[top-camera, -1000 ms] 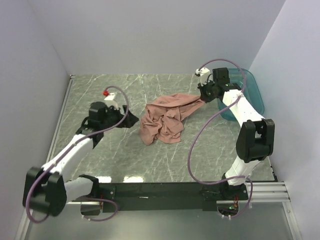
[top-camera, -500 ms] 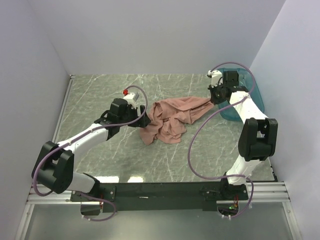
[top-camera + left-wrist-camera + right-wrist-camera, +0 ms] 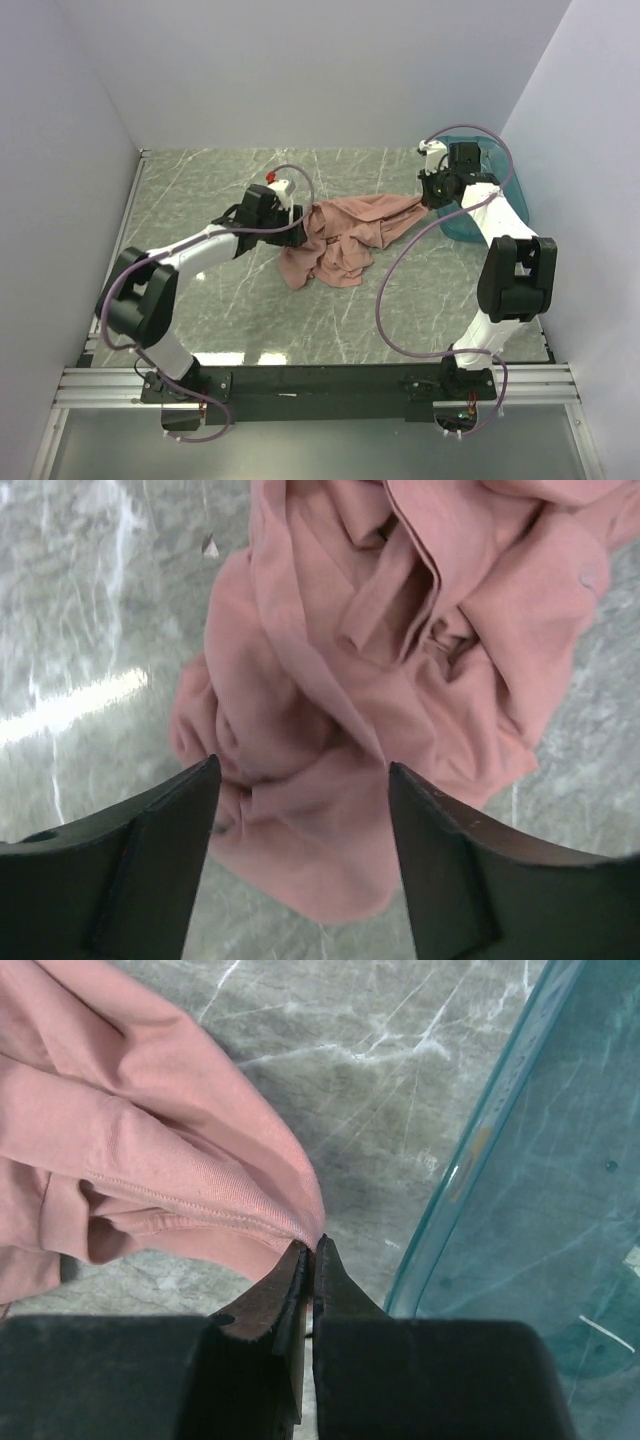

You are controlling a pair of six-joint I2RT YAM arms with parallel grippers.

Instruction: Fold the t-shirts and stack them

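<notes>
T-shirt (image 3: 340,235): crumpled on your tabletop (image 3: 200,185).
Left gripper (image 3: 300,772): your jaws spread over its bunched cloth.
Right gripper (image 3: 311,1252): your jaws pinch its edge beside the teal bin (image 3: 520,1180).

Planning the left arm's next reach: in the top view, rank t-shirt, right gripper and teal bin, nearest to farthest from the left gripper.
1. t-shirt: mid-table, directly under the open left gripper.
2. right gripper: across the shirt to the right, pinching its edge.
3. teal bin: far right, just beyond the right gripper.
</notes>
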